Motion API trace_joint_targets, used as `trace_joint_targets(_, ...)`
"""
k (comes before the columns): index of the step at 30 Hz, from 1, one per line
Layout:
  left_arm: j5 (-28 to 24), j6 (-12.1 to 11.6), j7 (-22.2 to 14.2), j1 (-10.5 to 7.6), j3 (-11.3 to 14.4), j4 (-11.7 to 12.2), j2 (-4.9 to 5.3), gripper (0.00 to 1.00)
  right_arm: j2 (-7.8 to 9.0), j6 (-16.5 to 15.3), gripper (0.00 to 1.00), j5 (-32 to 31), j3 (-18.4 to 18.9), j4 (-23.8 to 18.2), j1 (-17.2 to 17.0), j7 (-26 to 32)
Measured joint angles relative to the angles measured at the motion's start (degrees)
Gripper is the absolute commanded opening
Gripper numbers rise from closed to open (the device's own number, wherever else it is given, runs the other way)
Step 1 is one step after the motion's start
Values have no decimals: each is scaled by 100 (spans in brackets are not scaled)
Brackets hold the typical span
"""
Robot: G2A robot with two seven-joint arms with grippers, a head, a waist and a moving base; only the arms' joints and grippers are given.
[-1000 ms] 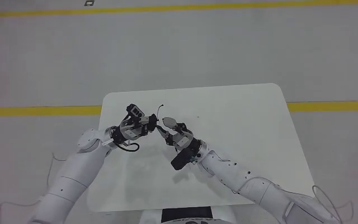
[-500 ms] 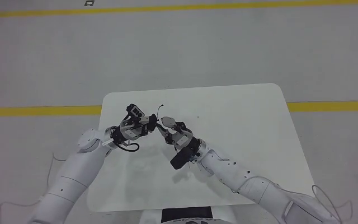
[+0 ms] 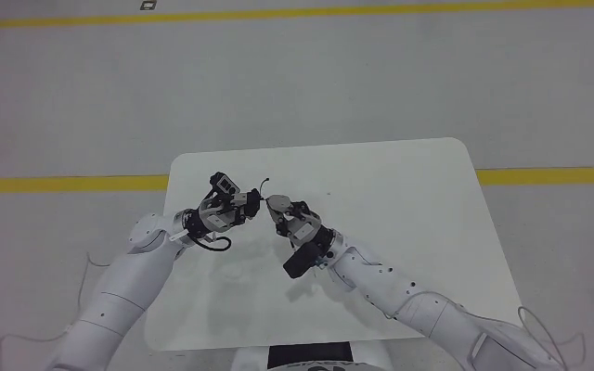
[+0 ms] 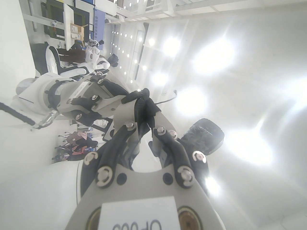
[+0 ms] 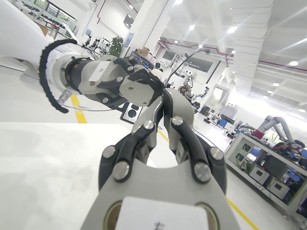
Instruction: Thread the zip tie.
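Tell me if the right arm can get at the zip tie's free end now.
Probably yes. The right gripper sits tip to tip with the left gripper, which pinches the zip tie, and the free end curves up free beside them. The right jaws are shut, so they'd need to open first.

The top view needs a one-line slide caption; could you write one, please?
Left gripper and right gripper meet over the white table, a black zip tie poking out between them.

A black zip tie, white table, grey floor with yellow stripes.
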Motion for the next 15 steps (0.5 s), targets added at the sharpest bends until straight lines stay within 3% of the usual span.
trace_joint_targets(15, 0, 0, 0, 0, 0, 0, 0, 0, 19, 0, 0, 0, 118, 30, -96, 71)
